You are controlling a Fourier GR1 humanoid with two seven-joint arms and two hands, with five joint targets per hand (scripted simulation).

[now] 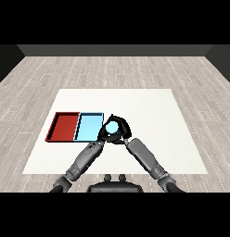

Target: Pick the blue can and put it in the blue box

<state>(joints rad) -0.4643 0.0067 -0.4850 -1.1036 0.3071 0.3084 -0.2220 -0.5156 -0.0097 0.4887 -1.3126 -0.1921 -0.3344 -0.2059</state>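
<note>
Fingers of both black hands, left hand [104, 134] and right hand [124, 131], curl around the blue can [112, 127], hiding most of it. Only its pale top shows between them, just right of the light blue tray [88, 127], with the red tray [64, 127] farther left.

A red tray [64, 126] lies on the white table [149, 106] (toward its left side).
</note>
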